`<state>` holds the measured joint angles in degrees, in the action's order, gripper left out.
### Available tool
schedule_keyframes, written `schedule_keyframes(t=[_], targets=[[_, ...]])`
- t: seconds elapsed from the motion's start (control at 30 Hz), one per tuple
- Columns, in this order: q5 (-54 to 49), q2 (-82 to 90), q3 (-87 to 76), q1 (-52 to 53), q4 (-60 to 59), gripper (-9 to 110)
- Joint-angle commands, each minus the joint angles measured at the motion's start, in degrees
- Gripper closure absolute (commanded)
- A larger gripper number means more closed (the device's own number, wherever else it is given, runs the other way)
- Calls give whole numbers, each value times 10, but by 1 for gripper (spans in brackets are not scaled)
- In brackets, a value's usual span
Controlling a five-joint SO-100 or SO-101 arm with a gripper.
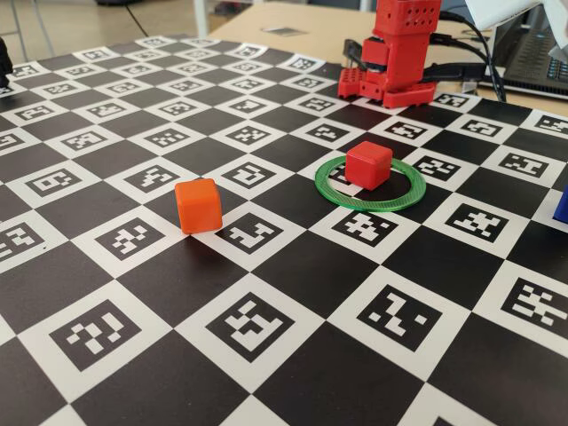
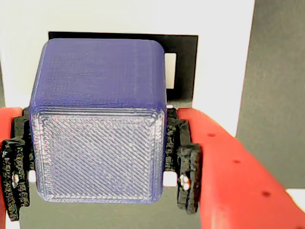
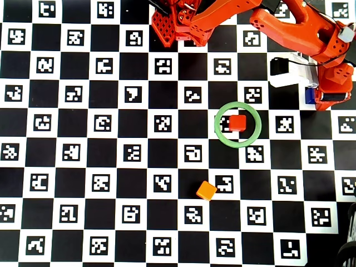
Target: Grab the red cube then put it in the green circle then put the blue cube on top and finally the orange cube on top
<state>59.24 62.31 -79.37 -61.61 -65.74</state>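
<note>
No brand or readable writing shows, only black-and-white coded squares across the worktop (image 3: pixel 83 167). In the overhead view the arm reaches out to the right edge, its claw (image 2: pixel 102 157) closed on the blue cube (image 2: pixel 100 124), black pads touching both sides. The red cube (image 3: pixel 238 122) sits inside the green circle (image 3: pixel 219 133); the orange cube (image 3: pixel 206 191) lies apart, nearer the bottom.

A black-and-white checkerboard mat (image 1: pixel 266 293) covers the tabletop, each white square printed with a blocky black marker. In the fixed view, bare light wood of the tabletop (image 1: pixel 293 22) shows beyond the mat at the upper middle of the frame, and a pale floor (image 1: pixel 80 22) with thin metal furniture legs lies at the upper left. Black cables (image 1: pixel 484 53) and a laptop (image 1: pixel 537 58) sit at the upper right. Lighting is even and soft.
</note>
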Motion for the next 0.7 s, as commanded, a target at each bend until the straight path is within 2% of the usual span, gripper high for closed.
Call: schedule_keyframes(t=[0.0, 0.27, 0.4, 0.67], targets=[[-41, 98, 25, 24, -18, 91], [-149, 141, 57, 65, -99, 93], [-172, 184, 76, 100, -158, 93], [-260, 328, 23, 185, -185, 93]])
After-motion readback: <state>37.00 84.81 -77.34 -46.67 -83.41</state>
